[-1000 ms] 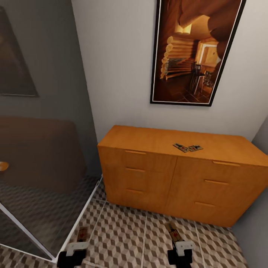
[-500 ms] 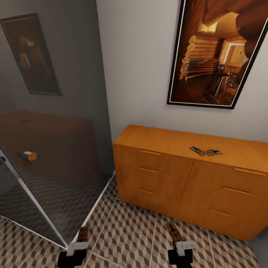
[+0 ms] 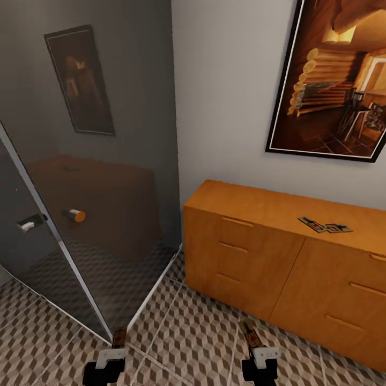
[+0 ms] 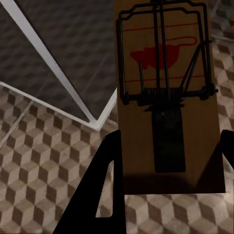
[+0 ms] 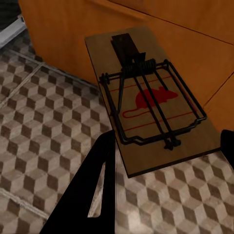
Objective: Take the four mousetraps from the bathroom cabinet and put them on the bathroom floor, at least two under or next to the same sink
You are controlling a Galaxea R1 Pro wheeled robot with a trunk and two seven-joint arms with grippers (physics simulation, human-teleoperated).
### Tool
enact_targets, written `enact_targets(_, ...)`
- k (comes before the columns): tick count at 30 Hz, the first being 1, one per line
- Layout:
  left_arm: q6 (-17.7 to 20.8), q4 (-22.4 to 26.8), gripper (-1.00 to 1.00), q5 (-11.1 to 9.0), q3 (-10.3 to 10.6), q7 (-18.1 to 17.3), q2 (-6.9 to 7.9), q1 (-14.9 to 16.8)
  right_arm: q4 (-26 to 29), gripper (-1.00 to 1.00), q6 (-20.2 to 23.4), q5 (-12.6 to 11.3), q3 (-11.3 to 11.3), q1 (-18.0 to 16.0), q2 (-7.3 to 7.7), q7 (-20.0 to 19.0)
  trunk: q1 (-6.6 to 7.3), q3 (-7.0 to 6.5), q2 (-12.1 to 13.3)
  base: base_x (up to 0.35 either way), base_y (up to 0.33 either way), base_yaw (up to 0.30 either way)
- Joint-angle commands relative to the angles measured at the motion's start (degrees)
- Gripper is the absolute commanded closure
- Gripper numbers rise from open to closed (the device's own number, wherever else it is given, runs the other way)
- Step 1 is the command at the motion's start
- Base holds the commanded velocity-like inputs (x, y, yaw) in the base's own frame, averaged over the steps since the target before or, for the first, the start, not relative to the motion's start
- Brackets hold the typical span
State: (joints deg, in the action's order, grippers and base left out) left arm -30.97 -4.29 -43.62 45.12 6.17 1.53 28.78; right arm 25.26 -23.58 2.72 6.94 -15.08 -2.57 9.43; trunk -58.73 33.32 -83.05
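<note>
Two mousetraps [image 3: 312, 223] [image 3: 338, 228] lie touching on the flat top of the orange-brown cabinet [image 3: 252, 257], near the middle of its length. My left gripper [image 3: 111, 355] is shut on a third mousetrap [image 3: 119, 338], which sticks out forward over the cube-patterned bathroom floor [image 3: 187, 332]. In the left wrist view that trap [image 4: 165, 97], with its red mouse print, sits between the dark fingers [image 4: 105, 195]. My right gripper [image 3: 261, 355] is shut on the fourth mousetrap [image 3: 250, 333]. The right wrist view shows this trap [image 5: 151, 117] in front of the cabinet [image 5: 185, 44]. The sink is out of view.
A tinted glass shower enclosure [image 3: 96, 214] with a white frame stands at the left, its corner post [image 3: 80, 289] reaching the floor close to my left gripper. A framed picture [image 3: 338, 86] hangs on the white wall above the cabinet. Open tiles lie between me and the cabinet.
The whole picture has shifted: the camera has turned left, so the cabinet now sits further right and more of the glass enclosure shows. Both grippers still hold their traps.
</note>
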Motion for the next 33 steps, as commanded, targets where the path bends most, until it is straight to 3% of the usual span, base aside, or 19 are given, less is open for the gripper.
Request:
enact_targets(1, -0.1, -0.1, 1.00, 0.4, 0.3, 0.5, -0.03, 0.0, 0.0, 1.00, -0.1, 0.2, 0.3, 0.0, 0.03, 0.5, 0.00, 0.05, 0.0, 0.000, 0.000, 0.239)
enact_targets(33, -0.1, -0.1, 1.00, 0.4, 0.3, 0.6, -0.03, 0.0, -0.1, 1.00, -0.1, 0.2, 0.4, 0.0, -0.05, 0.5, 0.00, 0.05, 0.0, 0.000, 0.000, 0.239)
